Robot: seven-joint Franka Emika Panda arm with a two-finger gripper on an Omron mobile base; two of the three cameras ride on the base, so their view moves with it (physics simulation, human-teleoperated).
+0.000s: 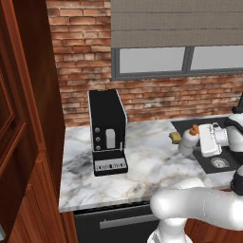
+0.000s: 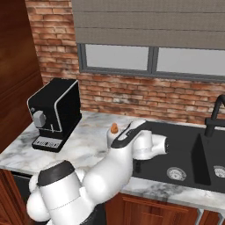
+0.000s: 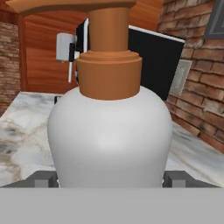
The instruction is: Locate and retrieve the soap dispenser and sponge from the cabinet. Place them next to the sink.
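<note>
The soap dispenser, a pale rounded bottle with an orange pump, stands upright at the left edge of the black sink. My gripper reaches it from the sink side. In the hand view the soap dispenser sits between my two fingertips, which lie against its sides. The yellow sponge lies on the marble just left of the bottle, beside the sink rim. The reddish-brown cabinet stands at the far left.
A black coffee machine stands on the marble counter left of the bottle. A black faucet rises at the sink's back edge. The brick wall and window run behind. A dark dishwasher front sits below the counter.
</note>
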